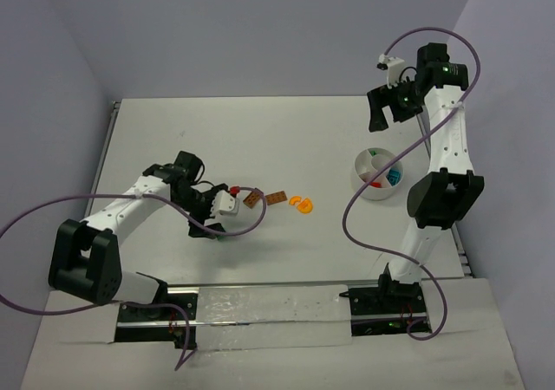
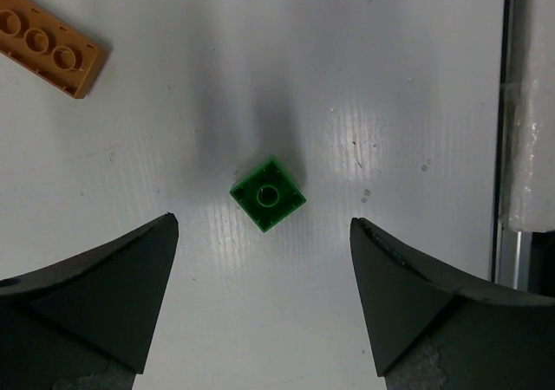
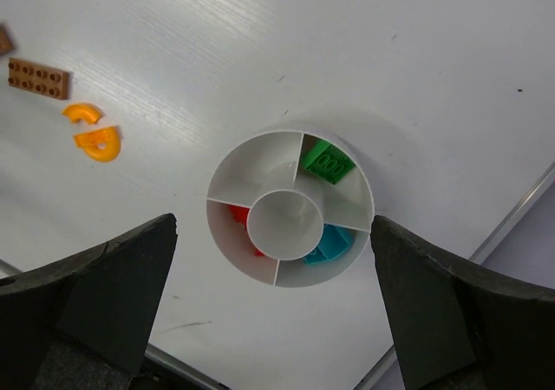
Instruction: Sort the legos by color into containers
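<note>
Green lego (image 2: 269,194) (square), white bowl (image 3: 256,169)

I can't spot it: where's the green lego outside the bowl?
Left wrist view: the green lego lies on the table just ahead of the open left pincer, brown plate upper left.

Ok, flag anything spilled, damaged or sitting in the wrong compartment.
Nothing stands out. The bowl sits upright; its green brick, red brick and teal lego occupy separate wedges. The brown plate, orange pieces and loose green brick just lie unsorted on the table.
</note>
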Robot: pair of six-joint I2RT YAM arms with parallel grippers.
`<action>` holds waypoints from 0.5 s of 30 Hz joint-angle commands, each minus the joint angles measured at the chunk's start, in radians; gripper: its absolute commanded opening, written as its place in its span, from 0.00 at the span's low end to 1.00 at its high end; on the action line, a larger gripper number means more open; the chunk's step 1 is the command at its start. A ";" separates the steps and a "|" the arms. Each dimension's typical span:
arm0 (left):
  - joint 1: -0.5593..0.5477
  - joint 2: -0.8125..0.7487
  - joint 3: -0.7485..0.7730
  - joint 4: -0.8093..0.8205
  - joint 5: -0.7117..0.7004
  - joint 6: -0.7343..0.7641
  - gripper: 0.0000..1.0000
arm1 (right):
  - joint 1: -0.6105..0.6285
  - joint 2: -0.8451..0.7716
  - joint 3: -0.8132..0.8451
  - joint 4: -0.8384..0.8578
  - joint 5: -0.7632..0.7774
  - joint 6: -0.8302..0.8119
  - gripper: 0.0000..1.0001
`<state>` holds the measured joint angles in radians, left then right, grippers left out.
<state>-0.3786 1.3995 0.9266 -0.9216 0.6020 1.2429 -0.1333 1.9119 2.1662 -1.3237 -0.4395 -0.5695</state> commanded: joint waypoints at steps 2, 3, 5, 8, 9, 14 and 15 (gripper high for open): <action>-0.001 -0.009 -0.065 0.075 0.012 0.137 0.90 | 0.004 -0.090 -0.012 -0.013 -0.026 0.042 1.00; -0.002 -0.002 -0.066 0.080 0.013 0.145 0.90 | 0.004 -0.088 -0.007 -0.017 -0.025 0.043 1.00; -0.002 0.027 -0.057 0.085 0.015 0.160 0.90 | 0.003 -0.083 0.005 -0.030 -0.025 0.045 1.00; -0.004 0.070 -0.044 0.091 0.014 0.189 0.90 | 0.004 -0.085 0.015 -0.037 -0.021 0.048 1.00; -0.006 0.082 -0.045 0.101 0.010 0.196 0.90 | 0.004 -0.085 0.015 -0.039 -0.018 0.048 1.00; -0.025 0.119 -0.040 0.143 0.002 0.211 0.88 | 0.004 -0.094 0.006 -0.047 -0.010 0.045 1.00; -0.028 0.124 -0.041 0.141 0.001 0.217 0.88 | 0.004 -0.095 0.005 -0.047 -0.008 0.046 1.00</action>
<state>-0.3871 1.5058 0.8608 -0.8163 0.5837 1.4009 -0.1333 1.8553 2.1544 -1.3331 -0.4490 -0.5346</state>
